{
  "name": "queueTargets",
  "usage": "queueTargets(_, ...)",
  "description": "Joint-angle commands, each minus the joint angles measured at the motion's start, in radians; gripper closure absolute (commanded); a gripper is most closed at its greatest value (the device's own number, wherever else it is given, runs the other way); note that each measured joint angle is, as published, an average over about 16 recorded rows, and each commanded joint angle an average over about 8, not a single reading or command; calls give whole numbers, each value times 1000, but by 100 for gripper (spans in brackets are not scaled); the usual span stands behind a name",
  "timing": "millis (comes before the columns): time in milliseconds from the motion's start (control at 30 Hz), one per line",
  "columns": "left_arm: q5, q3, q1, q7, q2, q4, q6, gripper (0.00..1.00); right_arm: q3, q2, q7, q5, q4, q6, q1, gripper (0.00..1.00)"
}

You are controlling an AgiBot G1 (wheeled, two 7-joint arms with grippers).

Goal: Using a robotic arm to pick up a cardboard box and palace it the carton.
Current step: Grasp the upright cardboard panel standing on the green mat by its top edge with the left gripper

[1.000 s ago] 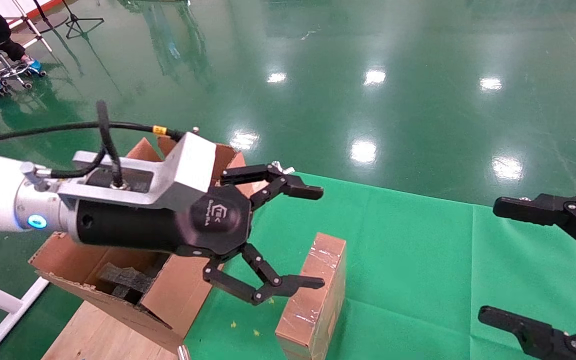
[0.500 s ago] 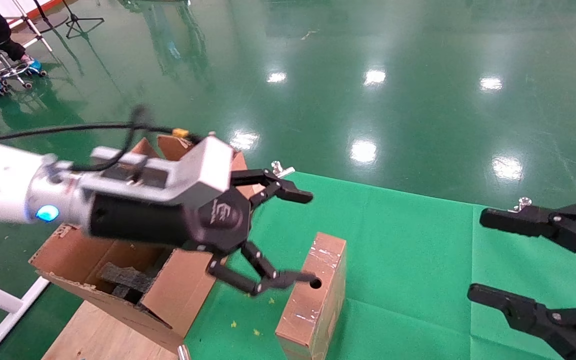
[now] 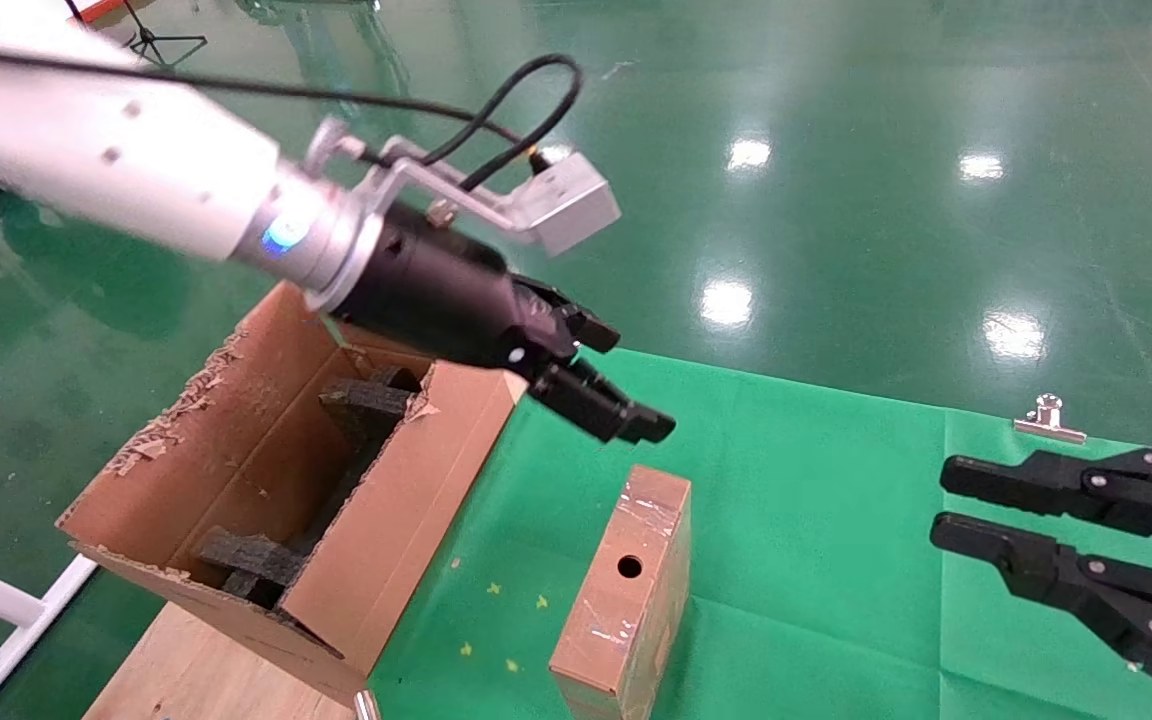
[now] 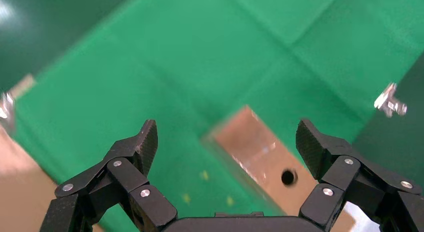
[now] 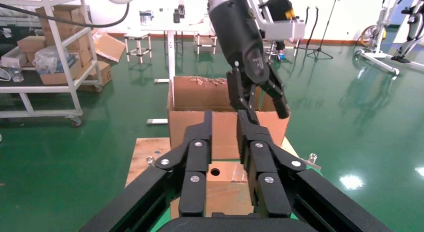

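Observation:
The slim brown taped cardboard box (image 3: 626,590) stands on the green cloth with the round hole in its upper face. In the left wrist view the box (image 4: 255,147) lies below and between the spread fingers. My left gripper (image 3: 631,380), on the white arm with the blue ring, hangs open and empty above the box's far end (image 4: 226,132). The big torn carton (image 3: 286,500) stands left of the box with dark foam blocks (image 3: 251,560) inside. At the right, my right gripper (image 3: 939,500) holds nothing, its fingers a narrow gap apart (image 5: 225,117).
The carton rests on a wooden board (image 3: 186,670) beside the green cloth (image 3: 816,520). A metal clip (image 3: 1046,418) lies at the cloth's far right edge. Glossy green floor surrounds the table. Shelves with boxes (image 5: 50,51) stand far behind the carton.
My left arm has come down and swung, turning its gripper from level beside the box to pointing down over it. The right gripper's fingers have drawn in from wide open to a narrow gap.

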Motion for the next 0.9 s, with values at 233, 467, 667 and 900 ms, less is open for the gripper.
queueTargets(233,-31,261,-125,-200,75,63,13,0,0,0,0,0,0,0,0,100)
queueTargets(467,-127,458,-207,-302,139,109,7,0,0,0,0,0,0,0,0,100)
queueTargets(667,-194,588,-242,-352,218,136,-3,0,0,0,0,0,0,0,0,100)
queueTargets(900,-198,681,-254,-383,277,148,-20,0,0,0,0,0,0,0,0,100)
